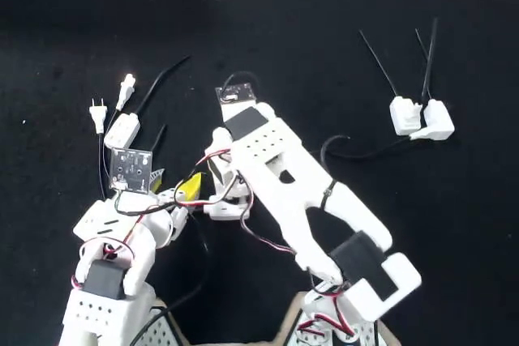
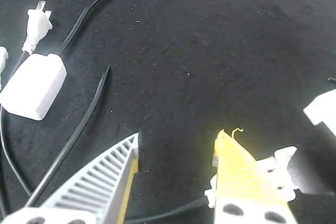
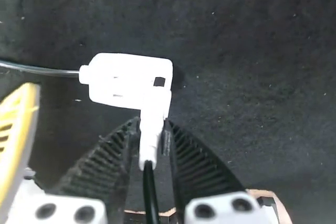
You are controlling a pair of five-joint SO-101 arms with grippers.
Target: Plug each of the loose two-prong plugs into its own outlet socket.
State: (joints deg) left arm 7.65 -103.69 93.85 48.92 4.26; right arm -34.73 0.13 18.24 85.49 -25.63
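Both arms are white printed plastic with black motor blocks: the left arm [image 1: 113, 257] at the lower left of the high view, the right arm [image 1: 312, 200] across the lower middle. Thin red, black and white wires [image 1: 266, 242] trail along each of them. The left hand [image 2: 178, 135] has a white ribbed finger [image 2: 100, 177] and a yellow ribbed finger [image 2: 239, 171], while the right hand [image 3: 151, 124] has black ribbed fingers [image 3: 199, 171] on white bases with round screw holes.

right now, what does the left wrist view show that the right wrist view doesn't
Left wrist view adds: a loose plug beside a white block, with the left tool open above bare table. Right wrist view adds: the right tool shut on a gripped plug that meets a white outlet. Shared: the black table and the left tool's yellow finger.
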